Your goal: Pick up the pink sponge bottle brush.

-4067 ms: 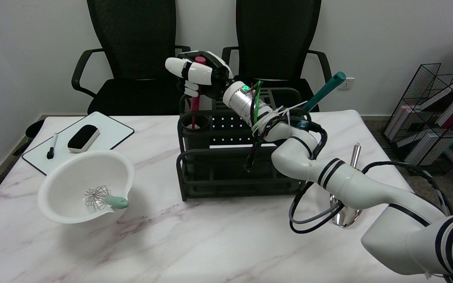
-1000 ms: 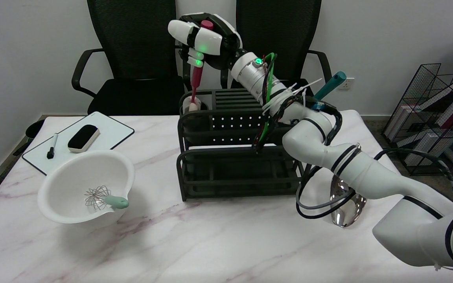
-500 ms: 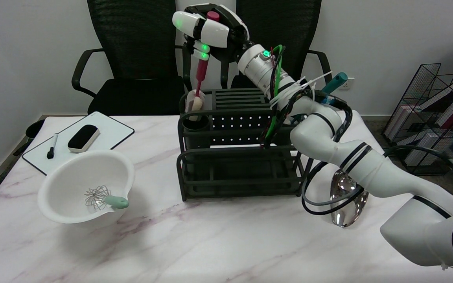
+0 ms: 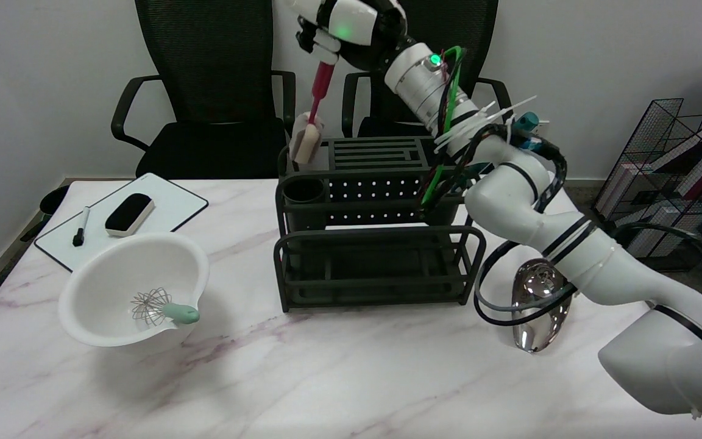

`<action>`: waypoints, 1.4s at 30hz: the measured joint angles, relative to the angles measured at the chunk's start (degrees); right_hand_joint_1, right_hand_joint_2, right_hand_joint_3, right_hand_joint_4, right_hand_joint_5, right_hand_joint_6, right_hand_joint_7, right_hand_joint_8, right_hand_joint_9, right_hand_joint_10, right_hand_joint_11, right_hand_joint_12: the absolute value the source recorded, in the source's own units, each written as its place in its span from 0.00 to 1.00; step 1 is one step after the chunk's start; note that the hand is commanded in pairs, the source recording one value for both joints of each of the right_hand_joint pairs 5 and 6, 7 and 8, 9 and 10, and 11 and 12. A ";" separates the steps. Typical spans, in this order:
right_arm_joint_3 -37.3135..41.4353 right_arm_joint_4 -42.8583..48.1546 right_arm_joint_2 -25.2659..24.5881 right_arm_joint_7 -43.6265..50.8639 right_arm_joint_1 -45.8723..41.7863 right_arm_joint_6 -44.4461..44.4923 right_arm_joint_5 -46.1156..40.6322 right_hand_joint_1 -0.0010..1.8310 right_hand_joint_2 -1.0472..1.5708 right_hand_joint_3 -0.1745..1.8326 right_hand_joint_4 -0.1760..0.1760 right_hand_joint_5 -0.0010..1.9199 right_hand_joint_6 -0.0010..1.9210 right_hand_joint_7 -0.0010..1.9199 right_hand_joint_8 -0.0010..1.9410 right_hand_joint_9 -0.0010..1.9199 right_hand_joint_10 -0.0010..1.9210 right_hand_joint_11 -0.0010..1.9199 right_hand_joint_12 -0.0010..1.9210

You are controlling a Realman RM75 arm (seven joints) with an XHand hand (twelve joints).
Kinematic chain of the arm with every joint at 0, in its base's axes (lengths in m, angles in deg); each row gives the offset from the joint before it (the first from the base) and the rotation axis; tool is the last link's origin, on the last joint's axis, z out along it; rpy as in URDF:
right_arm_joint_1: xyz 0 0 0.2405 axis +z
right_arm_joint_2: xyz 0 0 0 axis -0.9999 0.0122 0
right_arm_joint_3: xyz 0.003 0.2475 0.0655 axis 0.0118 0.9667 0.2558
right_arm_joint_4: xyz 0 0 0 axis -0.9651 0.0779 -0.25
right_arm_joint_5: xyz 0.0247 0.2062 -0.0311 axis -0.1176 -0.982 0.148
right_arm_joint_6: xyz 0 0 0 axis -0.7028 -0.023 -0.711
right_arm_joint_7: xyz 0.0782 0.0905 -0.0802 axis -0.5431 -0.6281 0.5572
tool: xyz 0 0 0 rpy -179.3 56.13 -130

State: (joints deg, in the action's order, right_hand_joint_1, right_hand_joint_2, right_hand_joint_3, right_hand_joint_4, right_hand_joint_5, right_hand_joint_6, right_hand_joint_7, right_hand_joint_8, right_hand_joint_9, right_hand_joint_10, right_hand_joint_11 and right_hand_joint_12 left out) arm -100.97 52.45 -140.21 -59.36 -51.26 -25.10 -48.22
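Observation:
My right hand [image 4: 345, 24] is high at the top of the head view, gripping the dark pink handle of the sponge bottle brush [image 4: 314, 110]. The brush hangs tilted, its pale sponge head [image 4: 305, 143] in the air just above and behind the round cup holder [image 4: 303, 190] at the left end of the black dish rack [image 4: 375, 244]. The sponge head is clear of the cup. The top of the hand is cut off by the picture's edge.
A teal-handled tool [image 4: 528, 122] sticks out behind my arm at the rack's right end. A shiny metal ladle [image 4: 537, 305] lies right of the rack. At the left are a white bowl [image 4: 101, 311] with a whisk [image 4: 159, 308], and a whiteboard [image 4: 162, 210] with eraser and marker. Two black chairs stand behind.
My right hand has risen and moved a little right with the brush. The sponge head has come up out of the cup holder and now hangs above the rack's edge.

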 measured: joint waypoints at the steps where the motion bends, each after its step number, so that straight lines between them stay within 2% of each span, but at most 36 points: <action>1: 0.40 0.72 0.18 -0.01 -0.20 -0.02 -0.14 0.64 1.00 0.31 0.50 1.00 1.00 1.00 0.99 1.00 1.00 1.00 1.00; 11: 5.00 10.48 2.06 -0.01 -6.24 0.03 -1.81 0.62 1.00 0.22 0.50 1.00 1.00 1.00 0.99 1.00 1.00 1.00 1.00; 17: 7.30 17.07 2.87 0.10 -14.22 1.81 -2.35 0.60 1.00 0.20 0.50 1.00 1.00 1.00 0.99 1.00 1.00 1.00 1.00; 31: 12.22 24.22 2.72 2.94 -40.12 17.12 -2.95 0.57 1.00 0.25 0.50 1.00 1.00 1.00 0.99 1.00 1.00 1.00 1.00; 42: 13.91 23.43 2.48 6.15 -53.94 30.44 -3.39 0.55 1.00 0.38 0.50 1.00 1.00 1.00 0.99 1.00 1.00 1.00 1.00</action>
State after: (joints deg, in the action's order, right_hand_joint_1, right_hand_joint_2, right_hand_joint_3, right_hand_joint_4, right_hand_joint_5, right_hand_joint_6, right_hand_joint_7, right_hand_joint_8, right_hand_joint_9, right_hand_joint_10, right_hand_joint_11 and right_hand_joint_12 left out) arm -87.06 75.88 -137.72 -53.21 -105.20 5.35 -51.61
